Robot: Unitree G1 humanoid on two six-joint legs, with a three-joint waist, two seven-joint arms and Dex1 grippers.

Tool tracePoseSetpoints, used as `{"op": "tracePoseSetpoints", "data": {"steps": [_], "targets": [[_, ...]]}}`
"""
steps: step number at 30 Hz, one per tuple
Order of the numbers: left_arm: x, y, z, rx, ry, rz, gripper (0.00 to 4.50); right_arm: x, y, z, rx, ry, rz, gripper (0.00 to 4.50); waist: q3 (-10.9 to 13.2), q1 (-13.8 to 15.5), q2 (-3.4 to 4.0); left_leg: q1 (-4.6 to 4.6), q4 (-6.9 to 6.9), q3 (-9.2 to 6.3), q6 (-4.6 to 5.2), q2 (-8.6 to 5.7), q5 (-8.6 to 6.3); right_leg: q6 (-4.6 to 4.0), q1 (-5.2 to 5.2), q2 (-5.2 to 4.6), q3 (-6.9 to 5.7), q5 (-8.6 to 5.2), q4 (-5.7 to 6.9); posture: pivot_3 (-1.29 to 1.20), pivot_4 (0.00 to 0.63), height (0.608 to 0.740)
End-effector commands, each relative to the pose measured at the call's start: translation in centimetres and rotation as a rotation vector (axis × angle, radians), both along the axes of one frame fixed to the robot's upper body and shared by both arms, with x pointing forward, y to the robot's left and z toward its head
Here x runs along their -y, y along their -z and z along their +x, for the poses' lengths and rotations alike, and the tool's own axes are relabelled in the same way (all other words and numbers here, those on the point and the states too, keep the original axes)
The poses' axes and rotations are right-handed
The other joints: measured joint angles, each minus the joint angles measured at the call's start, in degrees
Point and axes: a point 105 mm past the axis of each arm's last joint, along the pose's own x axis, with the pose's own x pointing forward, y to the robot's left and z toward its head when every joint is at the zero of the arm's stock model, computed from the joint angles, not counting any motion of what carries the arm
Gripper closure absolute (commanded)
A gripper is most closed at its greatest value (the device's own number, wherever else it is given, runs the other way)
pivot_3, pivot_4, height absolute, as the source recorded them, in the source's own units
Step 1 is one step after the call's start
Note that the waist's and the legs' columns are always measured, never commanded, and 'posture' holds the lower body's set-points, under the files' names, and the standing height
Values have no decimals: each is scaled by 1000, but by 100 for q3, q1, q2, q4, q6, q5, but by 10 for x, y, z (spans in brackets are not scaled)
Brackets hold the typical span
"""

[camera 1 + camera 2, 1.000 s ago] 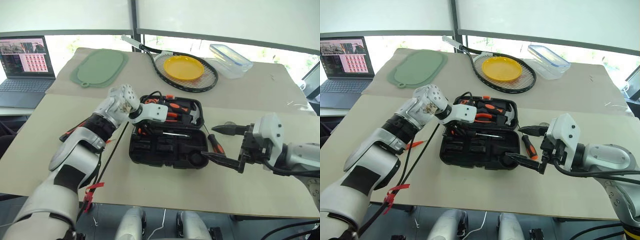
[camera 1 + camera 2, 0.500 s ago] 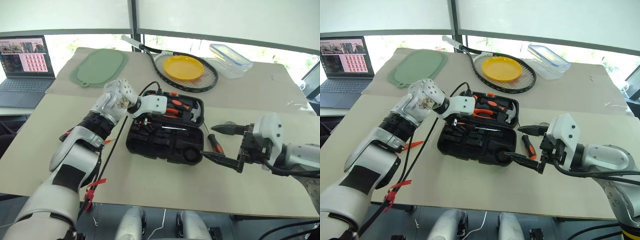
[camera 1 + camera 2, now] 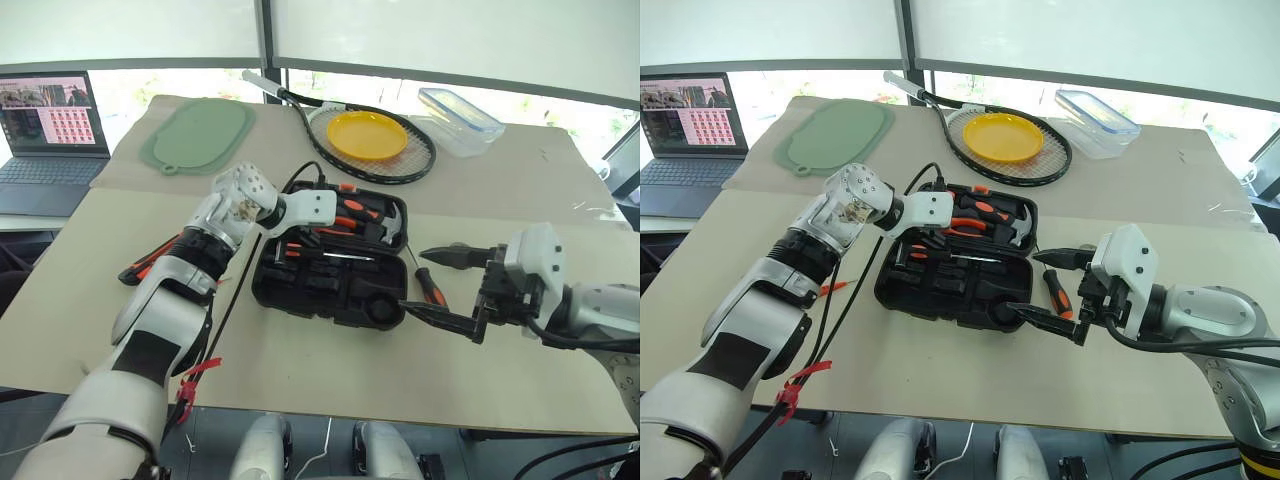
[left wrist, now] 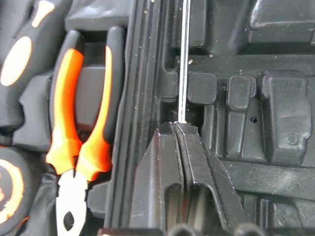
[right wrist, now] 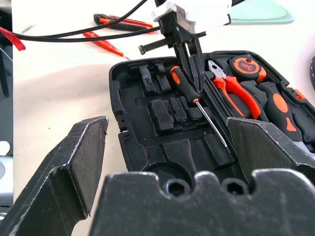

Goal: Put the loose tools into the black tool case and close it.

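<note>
Two head eyes, two wrist cameras
Head eyes look down at the tabletop; wrist cameras sit close, sharing the black tool case.

case: black tool case lies open, lid back, under the left gripper
screwdriver in case: screwdriver across the recesses, handle beside those fingertips
second screwdriver: orange-and-black screwdriver on the table between the right gripper's spread fingers

The black tool case lay open on the desk. The left hand, fingers together, hung over a screwdriver inside; pliers lay toward nine o'clock.
</note>
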Motion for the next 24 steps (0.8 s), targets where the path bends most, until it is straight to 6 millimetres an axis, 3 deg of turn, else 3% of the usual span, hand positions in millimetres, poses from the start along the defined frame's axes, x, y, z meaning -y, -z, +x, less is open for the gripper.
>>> {"op": "tracePoseSetpoints", "data": {"steps": [1, 10, 16, 18, 22, 24], "targets": [[0, 3, 2, 34, 2, 42, 4403, -1, -11, -2, 60, -7, 7, 0, 0, 1, 0, 0, 0, 0, 0, 0, 0, 0, 0, 0, 0, 0, 0, 0, 150, 738], [0, 29, 4, 90, 43, 133, 4403, -1, -11, -1, 62, -1, 12, 0, -2, 0, 2, 3, 3, 0, 1, 0, -1, 1, 5, -1, 1, 1, 1, 0, 150, 738], [-1, 25, 6, 76, 15, 82, 4403, 4, -8, -1, 55, 26, 7, 0, -7, 16, 9, 7, 8, -1, 3, 1, -2, 5, 12, -3, 0, 3, 2, 0, 150, 738], [-1, 13, 8, 80, -10, 9, 4403, 9, -6, 0, 50, 59, 6, 0, -7, 13, 9, 7, 10, 0, 4, 1, -2, 7, 11, -4, 1, 4, 3, 0, 150, 738], [-4, -37, 5, 57, -56, -320, 4403, 39, 5, 6, 27, 256, 7, 0, -7, -8, 9, 0, 10, 1, 4, 6, -2, 7, 2, -3, 2, 5, 4, 0, 150, 738], [-15, -56, -6, -5, -67, -446, 3897, 58, 15, 5, -16, 373, 25, 0, -7, -27, 9, -6, 10, 0, 4, 10, -2, 7, -2, -2, 0, 5, 4, 0, 150, 738]]}}
